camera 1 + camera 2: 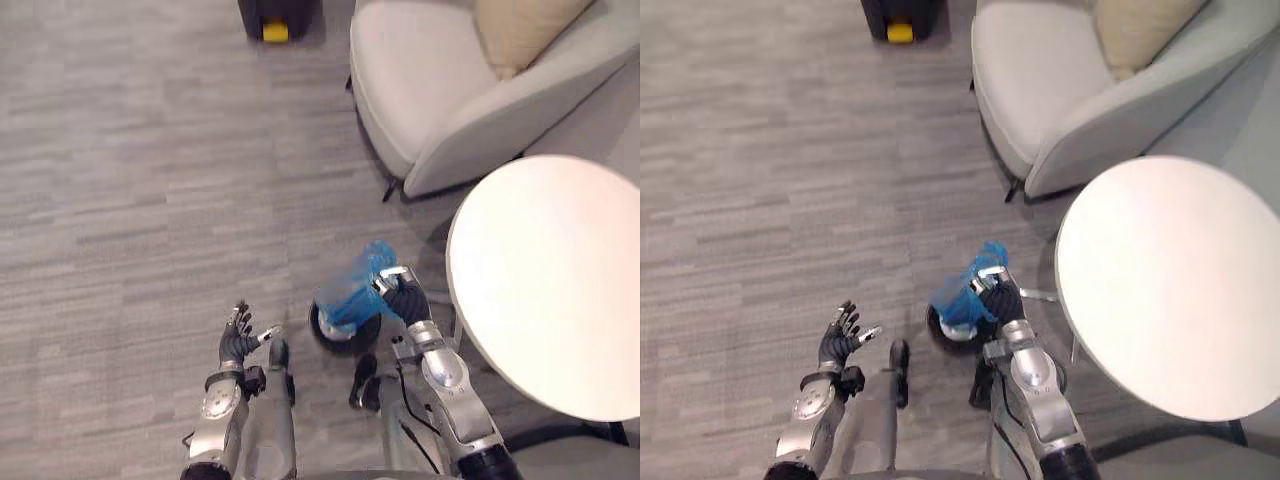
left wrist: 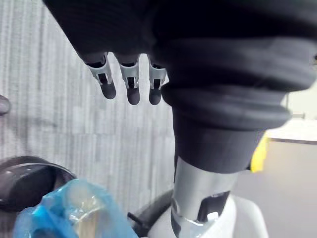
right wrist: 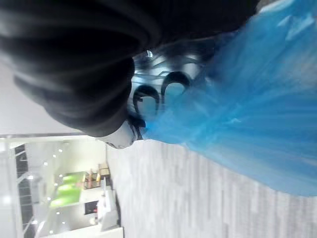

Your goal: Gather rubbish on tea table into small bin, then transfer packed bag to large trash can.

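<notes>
- My right hand (image 1: 403, 298) is closed on the blue bag (image 1: 348, 290). The fingers are curled into its gathered top, and the dark fingertips press into the plastic.
- The bag is thin, translucent, crinkled film, bunched at the neck and fuller below. Something pale shows faintly through it in the left wrist view.
- The bag's lower end sits over the mouth of the small bin (image 1: 332, 343), which is dark, round and smooth-rimmed and stands on the floor (image 1: 130, 200). I cannot tell whether the bag is free of the bin.
- My left hand (image 1: 238, 342) is open with its fingers spread. It holds nothing and is just beside the bin.
- The counter (image 1: 550, 290) is a round, smooth white top, near my right arm.
- The floor is grey carpet with a streaked weave.
- Beyond is a pale grey upholstered armchair (image 1: 420, 70) with a beige cushion (image 1: 520, 28).
</notes>
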`<state>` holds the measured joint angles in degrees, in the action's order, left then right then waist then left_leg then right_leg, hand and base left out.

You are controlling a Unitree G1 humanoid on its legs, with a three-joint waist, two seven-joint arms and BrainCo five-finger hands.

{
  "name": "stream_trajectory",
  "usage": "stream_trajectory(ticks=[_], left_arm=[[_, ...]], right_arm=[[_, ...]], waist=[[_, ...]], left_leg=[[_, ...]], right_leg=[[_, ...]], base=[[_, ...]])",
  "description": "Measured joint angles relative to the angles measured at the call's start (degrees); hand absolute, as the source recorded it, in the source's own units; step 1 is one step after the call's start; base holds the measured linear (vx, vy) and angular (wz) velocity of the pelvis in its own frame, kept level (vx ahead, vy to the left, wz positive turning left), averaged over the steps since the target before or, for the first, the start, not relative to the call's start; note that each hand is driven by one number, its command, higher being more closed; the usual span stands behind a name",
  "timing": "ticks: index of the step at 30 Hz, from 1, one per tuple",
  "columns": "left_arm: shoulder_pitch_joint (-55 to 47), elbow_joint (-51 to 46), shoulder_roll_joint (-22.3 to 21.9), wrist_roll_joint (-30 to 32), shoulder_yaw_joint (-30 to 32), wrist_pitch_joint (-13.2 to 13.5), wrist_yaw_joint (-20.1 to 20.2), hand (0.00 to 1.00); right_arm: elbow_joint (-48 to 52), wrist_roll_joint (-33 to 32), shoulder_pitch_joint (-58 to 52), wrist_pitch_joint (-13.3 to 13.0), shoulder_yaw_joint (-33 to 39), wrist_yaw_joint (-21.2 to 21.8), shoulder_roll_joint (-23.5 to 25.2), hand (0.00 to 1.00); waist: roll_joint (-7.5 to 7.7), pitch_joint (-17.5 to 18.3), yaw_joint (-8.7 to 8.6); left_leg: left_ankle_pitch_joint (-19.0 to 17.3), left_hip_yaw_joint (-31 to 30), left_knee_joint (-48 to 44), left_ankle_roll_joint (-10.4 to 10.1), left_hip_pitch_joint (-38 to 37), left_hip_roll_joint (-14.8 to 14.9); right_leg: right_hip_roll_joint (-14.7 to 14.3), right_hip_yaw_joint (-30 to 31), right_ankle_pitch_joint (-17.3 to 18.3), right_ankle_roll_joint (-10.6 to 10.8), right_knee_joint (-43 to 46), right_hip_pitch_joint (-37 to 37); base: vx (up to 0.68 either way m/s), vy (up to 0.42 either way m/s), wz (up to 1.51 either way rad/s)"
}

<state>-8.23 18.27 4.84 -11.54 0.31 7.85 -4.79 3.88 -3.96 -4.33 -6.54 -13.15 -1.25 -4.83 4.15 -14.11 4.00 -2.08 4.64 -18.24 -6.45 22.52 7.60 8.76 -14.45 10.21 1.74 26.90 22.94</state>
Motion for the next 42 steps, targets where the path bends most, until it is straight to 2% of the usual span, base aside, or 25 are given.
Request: stream_trajectory(ticks=[4,8,15,17,26,29,32,42], left_arm=[[-2.16,-0.62,0.09,0.98,-1.03,0.01,2.04,0.00],[-2.30,-0.69,0.23,1.08,-2.04,0.00,3.56,0.00],[-5.04,-0.91,0.37,1.16,-2.13,0.00,4.71,0.00],[-5.98,-0.98,0.36,1.15,-2.20,-0.01,4.89,0.00],[-7.10,-6.09,0.95,1.56,-3.77,0.10,6.06,0.00],[-7.01,-10.15,1.58,2.82,-4.39,0.54,6.13,0.00],[-6.02,-12.45,2.64,4.14,-4.66,1.70,6.48,0.00],[-1.77,-17.17,4.70,10.15,-8.47,2.69,7.17,0.00]], right_arm=[[-0.18,-2.84,-2.59,-0.20,1.96,2.84,0.02,1.00],[-0.33,-5.22,-2.53,-0.19,3.46,4.65,-0.10,1.00],[-2.15,-9.94,-2.14,-0.18,3.56,6.42,0.08,1.00],[-3.04,-11.44,-1.95,-0.09,3.55,6.66,0.09,1.00],[-5.24,-16.96,-1.37,0.28,3.02,7.72,-0.16,1.00],[-5.23,-18.22,-0.06,0.28,2.33,7.96,-0.46,1.00],[-5.23,-18.52,1.74,0.28,1.01,9.52,-1.38,1.00],[-5.23,-19.18,6.04,0.39,-1.63,11.76,-3.74,1.00]], waist=[[-0.61,3.12,-0.18],[-1.31,4.28,-0.28],[-1.62,8.14,-1.55],[-1.87,8.59,-1.66],[-2.81,9.86,-1.65],[-2.96,11.02,-1.66],[-2.97,11.23,-1.77],[-3.03,12.25,-1.75]], left_leg=[[1.96,0.41,6.29,-0.06,-5.87,-0.87],[3.55,0.41,12.11,0.01,-11.40,-0.88],[3.92,0.30,15.33,0.00,-15.67,-0.77],[4.48,0.30,16.35,0.57,-17.22,-0.85],[6.06,0.34,18.91,0.55,-20.41,-0.47],[6.24,0.17,20.39,0.28,-20.56,-0.72],[6.42,0.35,20.38,0.02,-21.32,-1.05],[6.67,0.31,21.82,0.28,-22.83,-1.90]], right_leg=[[-0.56,-0.01,-1.24,0.42,-5.14,-4.96],[-1.95,-0.19,-3.41,0.13,-11.01,-10.27],[-3.27,0.05,-5.61,0.46,-17.98,-16.15],[-3.77,0.26,-6.21,0.49,-19.35,-17.78],[-4.72,1.41,-7.25,0.38,-21.45,-19.72],[-5.23,2.40,-8.92,0.58,-23.92,-19.99],[-5.16,2.77,-10.65,0.76,-25.37,-21.64],[-4.65,2.75,-11.13,1.17,-27.07,-22.88]], base=[[0.17,0.017,-0.02],[0.15,0.017,-0.05],[0.06,0.007,-0.02],[-0.01,-0.007,-0.02],[-0.09,-0.007,-0.05],[-0.07,0.014,-0.12],[0.00,0.014,-0.06],[0.00,0.001,0.00]])
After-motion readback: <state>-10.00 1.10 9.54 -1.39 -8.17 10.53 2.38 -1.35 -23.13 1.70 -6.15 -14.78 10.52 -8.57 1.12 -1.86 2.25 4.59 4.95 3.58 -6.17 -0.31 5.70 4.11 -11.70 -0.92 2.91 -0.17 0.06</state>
